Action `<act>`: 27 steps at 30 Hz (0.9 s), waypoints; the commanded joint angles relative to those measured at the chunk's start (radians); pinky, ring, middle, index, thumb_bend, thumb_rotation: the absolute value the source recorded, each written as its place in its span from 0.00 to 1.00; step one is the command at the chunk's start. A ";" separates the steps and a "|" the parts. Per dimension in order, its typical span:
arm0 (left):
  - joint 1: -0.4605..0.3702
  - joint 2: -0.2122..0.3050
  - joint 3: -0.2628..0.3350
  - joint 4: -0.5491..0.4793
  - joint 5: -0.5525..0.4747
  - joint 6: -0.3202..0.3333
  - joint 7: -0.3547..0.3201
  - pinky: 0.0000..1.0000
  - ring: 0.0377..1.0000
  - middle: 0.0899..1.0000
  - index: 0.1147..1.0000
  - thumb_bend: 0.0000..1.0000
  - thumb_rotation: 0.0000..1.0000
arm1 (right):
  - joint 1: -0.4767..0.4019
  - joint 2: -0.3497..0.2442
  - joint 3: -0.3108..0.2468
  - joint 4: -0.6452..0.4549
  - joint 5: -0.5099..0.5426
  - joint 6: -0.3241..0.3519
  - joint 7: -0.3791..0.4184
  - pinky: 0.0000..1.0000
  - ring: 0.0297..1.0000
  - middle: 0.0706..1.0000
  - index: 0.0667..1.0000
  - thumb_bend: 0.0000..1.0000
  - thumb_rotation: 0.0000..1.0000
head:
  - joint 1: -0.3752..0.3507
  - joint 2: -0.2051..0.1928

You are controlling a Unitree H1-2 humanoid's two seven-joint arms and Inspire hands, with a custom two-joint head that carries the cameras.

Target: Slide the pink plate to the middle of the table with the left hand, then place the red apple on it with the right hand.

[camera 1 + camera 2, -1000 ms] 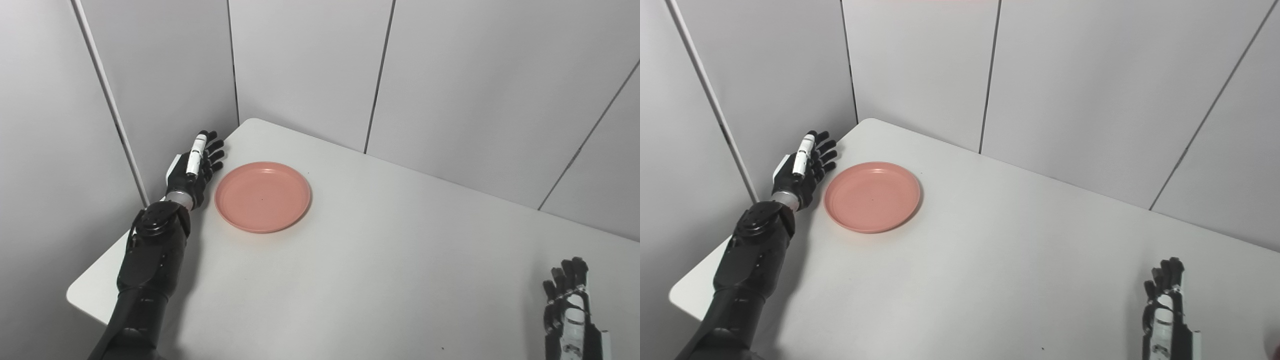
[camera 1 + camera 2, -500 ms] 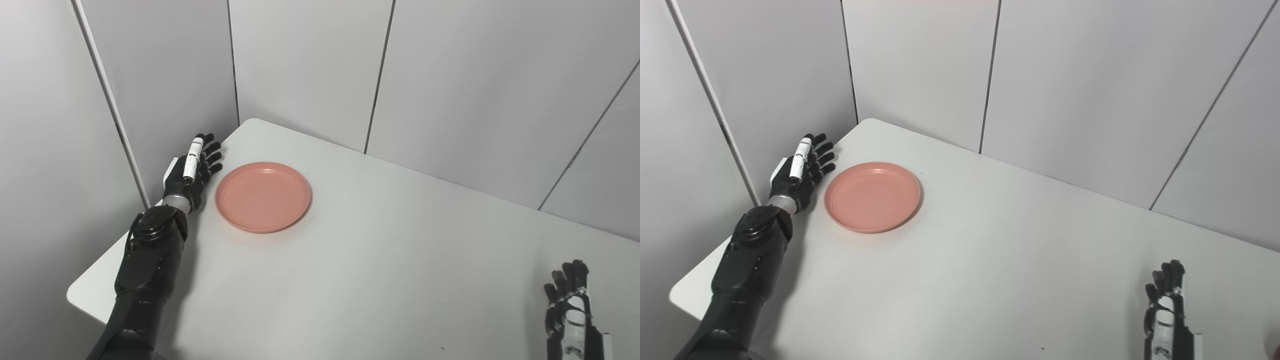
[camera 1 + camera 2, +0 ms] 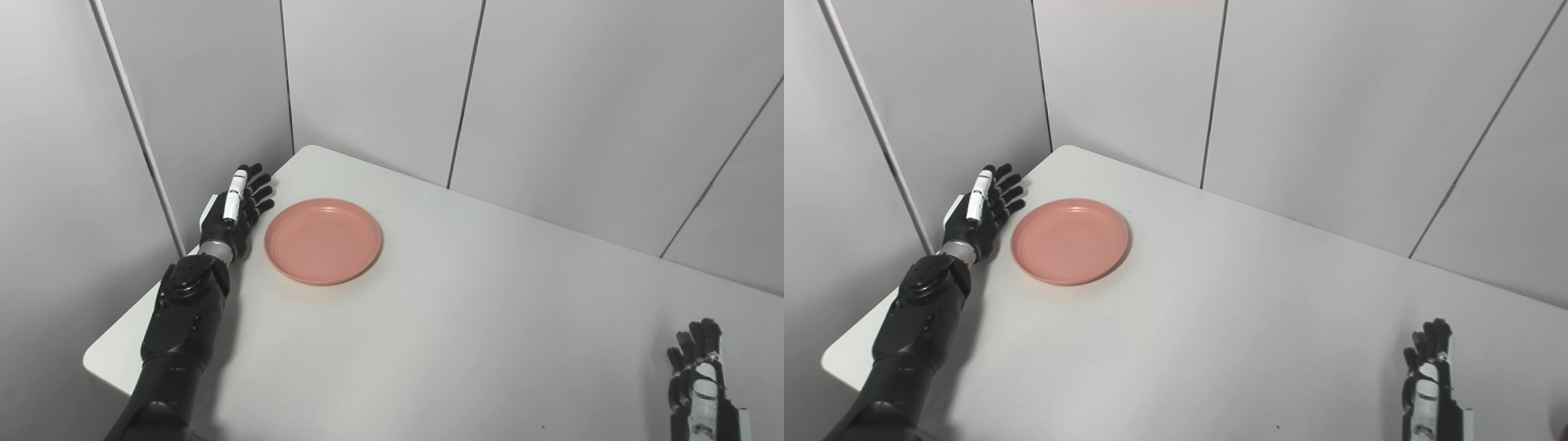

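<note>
Probably the round pink plastic plate [image 3: 323, 241], just right of your open, empty left hand [image 3: 236, 211], is light and slippery, so push its near rim sideways.

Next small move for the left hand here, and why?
Probably bring the left hand sideways until its open fingers meet the pink plate's near-left rim. The hand stands edge-on beside the plate, a slight gap between them, and the plate sits near the table's far-left corner, not the middle.
</note>
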 commanded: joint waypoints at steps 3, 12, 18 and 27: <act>-0.029 -0.001 -0.009 0.013 -0.015 -0.003 -0.012 0.91 0.90 0.88 0.86 0.31 1.00 | 0.042 -0.019 -0.012 0.020 -0.002 0.017 0.012 1.00 1.00 1.00 1.00 0.11 1.00 | -0.002 0.002; -0.038 -0.018 -0.035 0.049 -0.017 -0.013 -0.011 0.92 0.90 0.89 0.87 0.33 1.00 | 0.043 -0.021 -0.012 0.020 0.009 0.018 0.018 1.00 1.00 1.00 1.00 0.12 1.00 | -0.004 0.004; -0.044 -0.028 -0.043 0.054 -0.032 -0.009 -0.022 0.92 0.90 0.88 0.86 0.35 1.00 | 0.043 -0.019 -0.010 0.020 -0.001 0.015 0.014 1.00 1.00 1.00 1.00 0.12 1.00 | -0.006 0.005; -0.050 -0.042 -0.063 0.068 -0.042 -0.036 -0.055 0.89 0.89 0.87 0.84 0.35 1.00 | 0.043 -0.022 -0.010 0.022 -0.001 0.022 0.018 1.00 1.00 1.00 1.00 0.13 1.00 | -0.010 0.007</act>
